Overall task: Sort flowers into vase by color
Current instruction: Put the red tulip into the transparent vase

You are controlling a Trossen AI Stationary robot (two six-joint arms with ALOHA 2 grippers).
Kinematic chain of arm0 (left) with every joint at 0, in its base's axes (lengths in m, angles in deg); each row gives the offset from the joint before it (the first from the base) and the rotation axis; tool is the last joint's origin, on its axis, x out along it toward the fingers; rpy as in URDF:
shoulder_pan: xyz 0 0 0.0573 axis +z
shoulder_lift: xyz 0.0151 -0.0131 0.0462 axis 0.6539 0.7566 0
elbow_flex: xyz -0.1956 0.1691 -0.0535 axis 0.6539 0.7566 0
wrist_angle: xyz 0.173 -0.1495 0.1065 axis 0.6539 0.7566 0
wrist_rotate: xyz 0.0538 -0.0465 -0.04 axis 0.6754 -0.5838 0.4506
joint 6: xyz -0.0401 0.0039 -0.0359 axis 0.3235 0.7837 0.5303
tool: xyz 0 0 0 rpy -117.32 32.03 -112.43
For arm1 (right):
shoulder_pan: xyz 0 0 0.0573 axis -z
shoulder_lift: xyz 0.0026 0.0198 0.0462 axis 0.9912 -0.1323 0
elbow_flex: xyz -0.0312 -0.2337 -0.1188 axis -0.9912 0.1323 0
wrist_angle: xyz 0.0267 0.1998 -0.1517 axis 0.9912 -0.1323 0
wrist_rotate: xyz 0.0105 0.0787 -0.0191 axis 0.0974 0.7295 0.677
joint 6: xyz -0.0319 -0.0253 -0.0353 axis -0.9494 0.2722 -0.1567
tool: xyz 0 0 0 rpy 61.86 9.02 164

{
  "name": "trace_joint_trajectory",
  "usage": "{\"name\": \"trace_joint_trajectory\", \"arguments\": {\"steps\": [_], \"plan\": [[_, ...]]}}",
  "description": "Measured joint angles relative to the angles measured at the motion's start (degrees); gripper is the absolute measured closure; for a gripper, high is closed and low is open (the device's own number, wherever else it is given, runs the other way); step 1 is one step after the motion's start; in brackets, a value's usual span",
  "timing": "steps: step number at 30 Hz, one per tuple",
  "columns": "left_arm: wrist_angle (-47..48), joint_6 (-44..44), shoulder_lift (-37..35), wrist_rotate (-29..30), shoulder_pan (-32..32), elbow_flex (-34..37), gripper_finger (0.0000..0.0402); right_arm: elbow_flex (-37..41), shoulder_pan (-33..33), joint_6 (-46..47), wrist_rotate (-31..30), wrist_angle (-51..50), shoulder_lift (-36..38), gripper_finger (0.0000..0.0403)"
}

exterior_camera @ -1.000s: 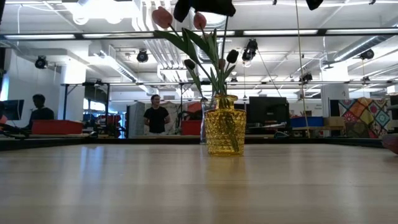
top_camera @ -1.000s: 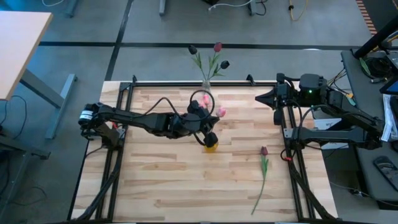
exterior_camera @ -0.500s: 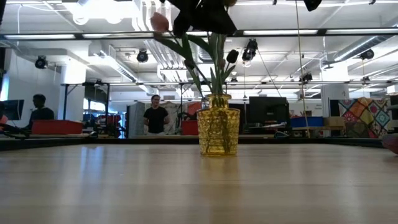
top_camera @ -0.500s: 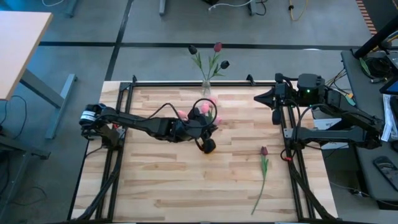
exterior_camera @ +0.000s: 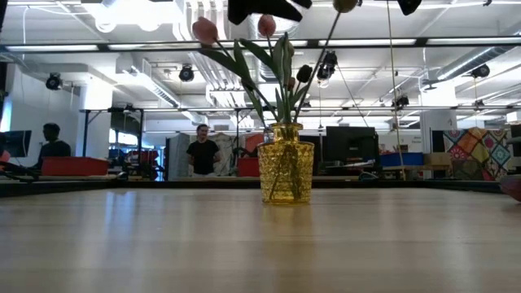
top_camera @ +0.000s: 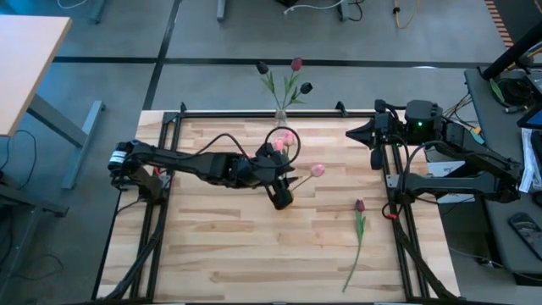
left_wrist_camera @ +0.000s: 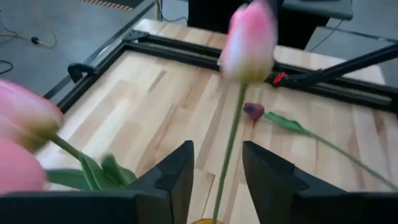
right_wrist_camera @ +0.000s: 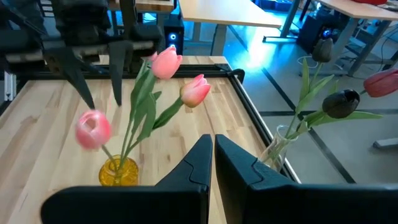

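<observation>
The left gripper (top_camera: 282, 193) is hovering over the yellow textured glass vase (exterior_camera: 286, 172) at table centre, fingers (left_wrist_camera: 177, 177) apart, a pink tulip (top_camera: 318, 170) leaning out toward 3 o'clock between them, apparently just let go. Judged next: fetching the dark maroon tulip (top_camera: 359, 206) lying at 4 o'clock of the vase. The right gripper (right_wrist_camera: 213, 155) is waiting closed at the table's 2 o'clock corner. The clear vase (top_camera: 280, 115) of dark tulips is standing at 12 o'clock. The yellow vase is mostly hidden from above.
</observation>
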Motion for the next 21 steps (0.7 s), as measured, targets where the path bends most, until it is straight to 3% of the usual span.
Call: {"name": "trace_joint_trajectory", "arguments": {"steps": [8, 13, 17, 21], "plan": [[2.27, -3.85, -0.06, 0.05, 0.00, -9.98, 0.0273, 0.00, 0.01, 0.01, 0.00, 0.00, 0.01, 0.0390], [8.71, -6.63, -0.11, -0.50, 0.49, -17.46, 0.0315, 0.00, 0.00, 0.85, 0.62, -0.25, 0.01, 0.0390], [13.14, -7.73, -0.65, -8.34, 3.00, -19.84, 0.0383, 0.66, -0.03, 3.30, 2.38, -0.83, -0.20, 0.0390], [13.71, -10.35, -1.70, -17.54, 6.99, -18.09, 0.0391, 2.98, -0.16, 8.22, 3.33, -1.32, -0.76, 0.0390]]}}
